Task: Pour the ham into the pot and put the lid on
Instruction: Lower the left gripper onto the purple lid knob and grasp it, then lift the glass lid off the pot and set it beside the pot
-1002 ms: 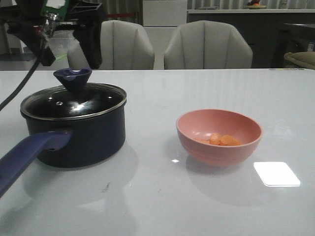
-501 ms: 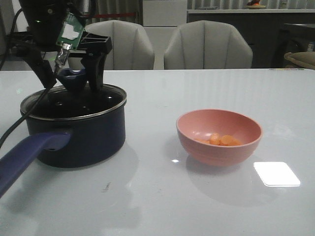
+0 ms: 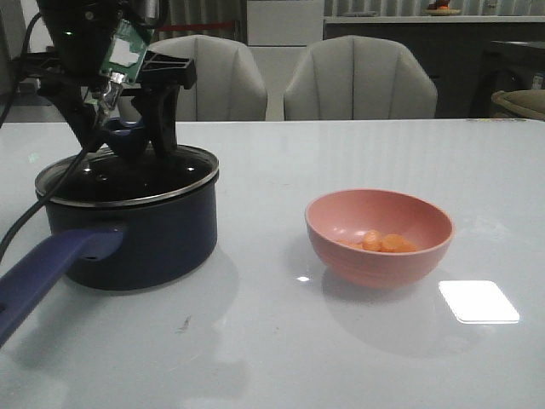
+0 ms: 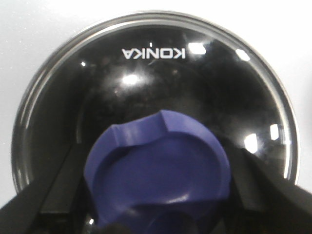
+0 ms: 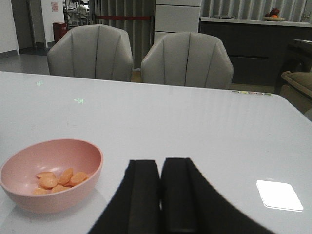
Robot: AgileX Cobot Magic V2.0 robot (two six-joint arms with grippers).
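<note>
lid (image 4: 161, 102) reads KONKA | on pot (image 3: 136, 230) | left gripper (image 3: 128, 141) straddles knob (image 4: 158, 178)

home dining area — glossy white table (image 3: 341, 162), two padded grey chairs (image 3: 358, 77), dark sideboard (image 5: 243, 48) behind

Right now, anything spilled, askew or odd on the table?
Nothing stands out. The lid sits level on the pot, with the left claw straddling its knob. The ham is all inside the pink bowl, none spilled. The right claw is shut and empty.
</note>
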